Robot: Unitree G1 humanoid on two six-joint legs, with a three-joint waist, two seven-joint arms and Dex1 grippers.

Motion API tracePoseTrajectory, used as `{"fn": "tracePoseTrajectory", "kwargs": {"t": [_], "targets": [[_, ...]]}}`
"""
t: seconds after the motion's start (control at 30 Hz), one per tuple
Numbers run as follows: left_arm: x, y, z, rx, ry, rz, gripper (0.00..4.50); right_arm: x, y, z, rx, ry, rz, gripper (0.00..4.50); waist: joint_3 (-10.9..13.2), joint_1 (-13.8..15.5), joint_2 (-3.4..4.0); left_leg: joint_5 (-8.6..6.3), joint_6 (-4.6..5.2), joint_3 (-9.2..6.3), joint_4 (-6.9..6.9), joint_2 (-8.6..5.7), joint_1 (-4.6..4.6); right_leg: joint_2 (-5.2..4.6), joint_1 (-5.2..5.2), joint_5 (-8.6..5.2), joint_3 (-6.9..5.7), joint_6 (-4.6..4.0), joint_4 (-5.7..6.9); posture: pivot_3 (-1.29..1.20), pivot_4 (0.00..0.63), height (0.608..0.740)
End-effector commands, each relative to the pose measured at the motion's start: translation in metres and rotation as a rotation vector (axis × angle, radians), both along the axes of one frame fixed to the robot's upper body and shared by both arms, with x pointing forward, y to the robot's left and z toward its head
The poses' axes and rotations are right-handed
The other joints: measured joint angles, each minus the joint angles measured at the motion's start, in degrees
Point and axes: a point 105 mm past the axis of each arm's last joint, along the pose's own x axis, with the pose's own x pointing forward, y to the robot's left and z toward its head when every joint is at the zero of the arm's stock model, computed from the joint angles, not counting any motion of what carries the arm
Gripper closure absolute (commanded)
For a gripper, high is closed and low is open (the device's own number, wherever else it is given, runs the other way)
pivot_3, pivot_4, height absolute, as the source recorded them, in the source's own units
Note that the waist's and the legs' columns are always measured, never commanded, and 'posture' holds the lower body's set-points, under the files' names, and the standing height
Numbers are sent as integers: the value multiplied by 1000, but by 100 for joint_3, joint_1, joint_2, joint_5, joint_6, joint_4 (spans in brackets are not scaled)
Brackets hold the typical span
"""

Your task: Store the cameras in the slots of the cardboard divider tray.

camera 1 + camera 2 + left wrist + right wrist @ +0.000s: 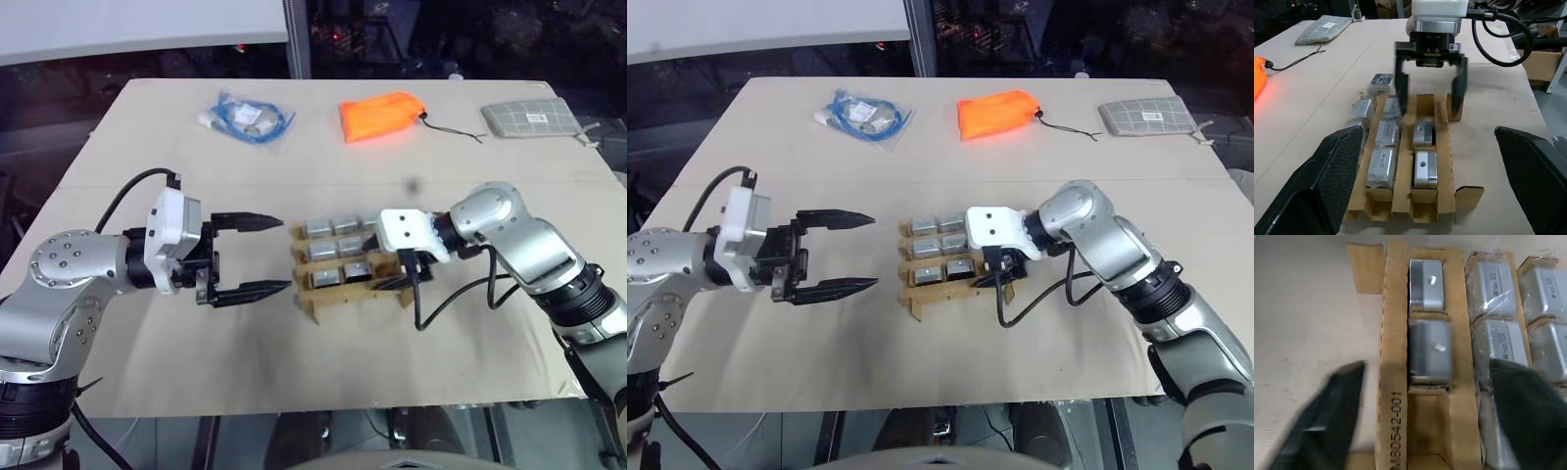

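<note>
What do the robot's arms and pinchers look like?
Both arms are shiny silver-grey metal with round joints and black bands. Each wrist carries a white boxy block with a looping black cable. The left end effector and right end effector each have two black fingers; the left's pads are crosshatched.

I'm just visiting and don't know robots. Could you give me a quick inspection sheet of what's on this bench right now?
Surface: beige table.
Job's things: cardboard tray mid-table; cameras fill most slots, one slot by the right gripper empty; one camera lies beyond the tray's far end.
Clutter: cable bag, orange pouch, checked pad along the far edge.
Grippers: left gripper open, beside the tray, holding nothing; right gripper open over the tray's end, holding nothing.
Cables: black cable looping from the right wrist.
Surroundings: dark room behind.
</note>
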Motion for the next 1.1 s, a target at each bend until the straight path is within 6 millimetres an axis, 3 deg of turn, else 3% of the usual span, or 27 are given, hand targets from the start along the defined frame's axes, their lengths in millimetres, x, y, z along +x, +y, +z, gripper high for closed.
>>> {"fn": "tracePoseTrajectory", "kwargs": {"t": [0.03,0.23,0.4,0.5,0.63,0.93,1.1], "targets": [[-2,0,8,1,-45,-3,0,2,1,20,35,-61,6,466,0,0,0,0,0,0,0,0,0,0,0,0,0,0,0,0,150,740],[-2,0,8,3,-49,-4,0,15,-17,45,76,-84,-51,466,1,7,-1,0,0,0,0,0,0,-1,0,0,0,0,0,0,150,740],[-1,0,8,-2,-56,-3,0,49,-55,59,111,-108,-219,466,1,6,-2,0,1,1,0,-2,0,-1,2,0,0,0,-3,0,150,740],[0,-1,8,-3,-59,-7,0,67,-76,48,92,-106,-288,466,1,-3,-2,0,0,3,-2,-1,0,0,1,0,1,0,-4,0,150,740],[1,-2,9,-4,-62,-12,0,85,-91,25,73,-90,-335,466,2,-18,-2,0,1,6,-2,-1,0,0,0,0,3,0,-5,0,150,740],[2,2,9,3,-63,21,0,110,-111,-5,-42,-133,-379,466,4,-29,-1,0,0,7,-3,0,0,1,-1,0,6,0,-6,0,150,740],[2,4,9,7,-64,44,0,112,-115,-11,-63,-96,-377,466,5,-31,-1,1,-1,6,-4,0,0,1,0,0,5,0,-7,0,150,740]]}}
